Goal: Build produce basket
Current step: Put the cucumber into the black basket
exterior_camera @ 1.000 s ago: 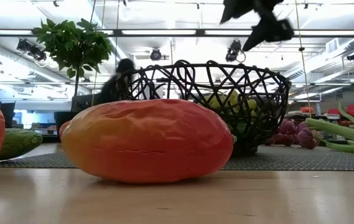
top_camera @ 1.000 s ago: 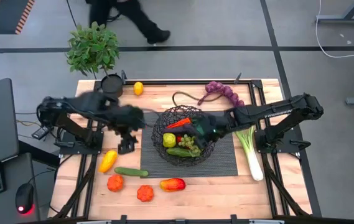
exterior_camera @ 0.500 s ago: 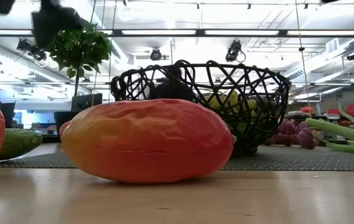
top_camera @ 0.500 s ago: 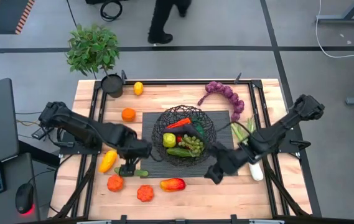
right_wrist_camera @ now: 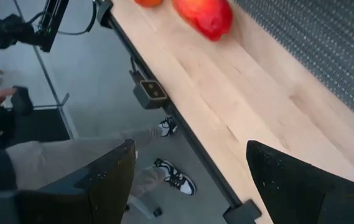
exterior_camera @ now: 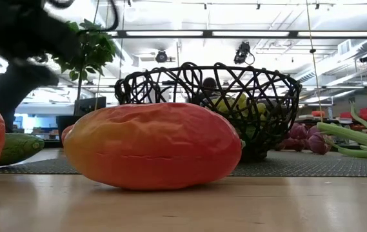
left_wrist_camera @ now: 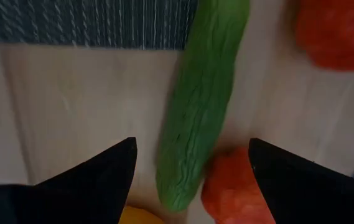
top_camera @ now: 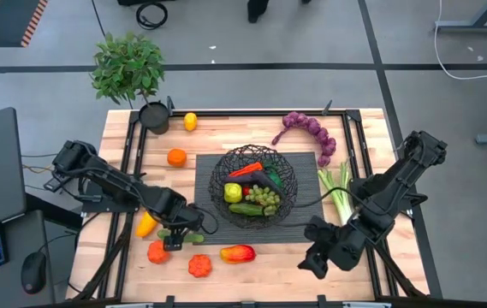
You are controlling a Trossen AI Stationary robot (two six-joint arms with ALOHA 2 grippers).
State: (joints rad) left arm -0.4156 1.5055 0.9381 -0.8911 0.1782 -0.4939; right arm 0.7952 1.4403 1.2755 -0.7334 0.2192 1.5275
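Below the spread fingers of the left gripper point(left_wrist_camera: 189, 165) a cucumber point(left_wrist_camera: 203, 93) is seen, lengthwise between them, on the wood beside the mat, left of the basket point(top_camera: 252, 185). Further right, the right gripper point(top_camera: 313, 262) is held open, farther from it.

One basket point(top_camera: 253, 184), two cucumbers point(top_camera: 181, 236) point(top_camera: 246, 209), one leek point(top_camera: 339, 186).

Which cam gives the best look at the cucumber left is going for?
Left wrist view: the cucumber lies lengthwise between the open left gripper fingers, ridged skin clear. In the high view the arm partly covers it. Low view shows only one end. Right wrist view misses it.
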